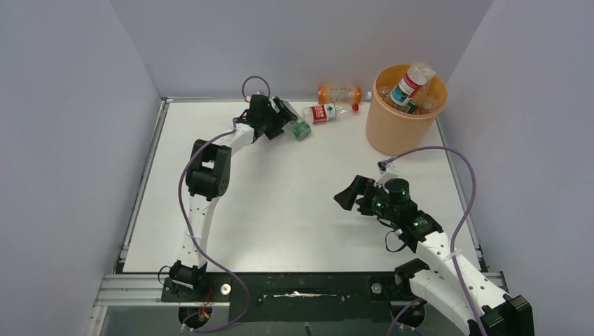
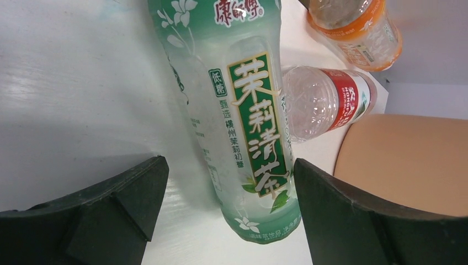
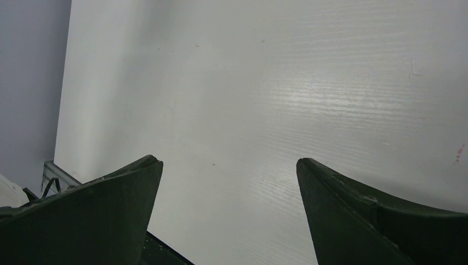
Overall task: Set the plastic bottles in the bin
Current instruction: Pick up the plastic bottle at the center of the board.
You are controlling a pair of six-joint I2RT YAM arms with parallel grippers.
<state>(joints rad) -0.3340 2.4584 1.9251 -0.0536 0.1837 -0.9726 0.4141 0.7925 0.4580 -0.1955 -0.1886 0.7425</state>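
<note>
Because it looks light, slick and crushable, the green-label bottle [image 2: 248, 138] wants a gentle mid-label grip from the left gripper [image 2: 230, 161], wide astride it; right gripper [image 3: 229, 160] wide, empty

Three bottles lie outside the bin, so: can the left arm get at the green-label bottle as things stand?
Probably yes. The left gripper stands open astride the green-label bottle, with nothing between them; the red-label bottle lies just beyond it.
</note>
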